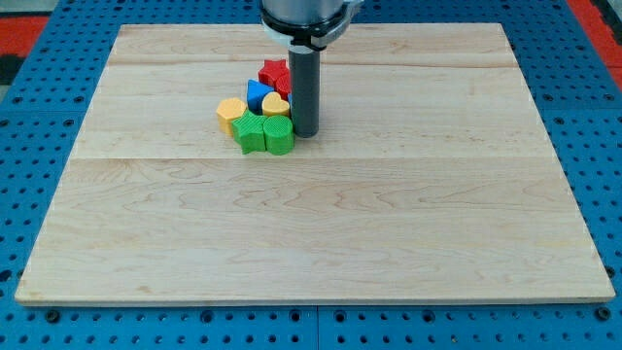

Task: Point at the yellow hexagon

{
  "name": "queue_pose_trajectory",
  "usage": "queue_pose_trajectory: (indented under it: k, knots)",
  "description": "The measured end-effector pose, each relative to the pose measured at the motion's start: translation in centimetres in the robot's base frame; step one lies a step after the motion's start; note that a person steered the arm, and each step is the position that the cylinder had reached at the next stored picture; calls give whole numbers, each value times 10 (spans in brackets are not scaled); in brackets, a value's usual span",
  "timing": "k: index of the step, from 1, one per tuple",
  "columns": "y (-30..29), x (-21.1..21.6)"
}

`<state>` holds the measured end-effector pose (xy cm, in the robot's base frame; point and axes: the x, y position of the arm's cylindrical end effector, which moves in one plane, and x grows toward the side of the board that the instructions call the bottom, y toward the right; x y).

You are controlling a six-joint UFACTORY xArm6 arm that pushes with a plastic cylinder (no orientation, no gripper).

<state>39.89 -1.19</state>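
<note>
The yellow hexagon (230,113) lies at the left end of a tight cluster of blocks on the wooden board (311,224). Beside it are a blue block (258,94), a yellow heart (276,105), a red star (275,74) and two green blocks (252,133) (279,135). My tip (305,133) rests on the board at the cluster's right edge, just right of the right green block and the yellow heart. The rod hides part of another red block's right side. The tip is about three block widths to the right of the yellow hexagon.
The board lies on a blue perforated table (39,117). The arm's grey housing (301,19) hangs over the board's top edge.
</note>
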Motion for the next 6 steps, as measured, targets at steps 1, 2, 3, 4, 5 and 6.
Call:
queue_pose_trajectory:
  k: [1, 2, 3, 4, 5, 6]
  knots:
    - [3, 2]
    - [-6, 42]
    - [-62, 73]
    - [-122, 61]
    - [-158, 18]
    - [-182, -24]
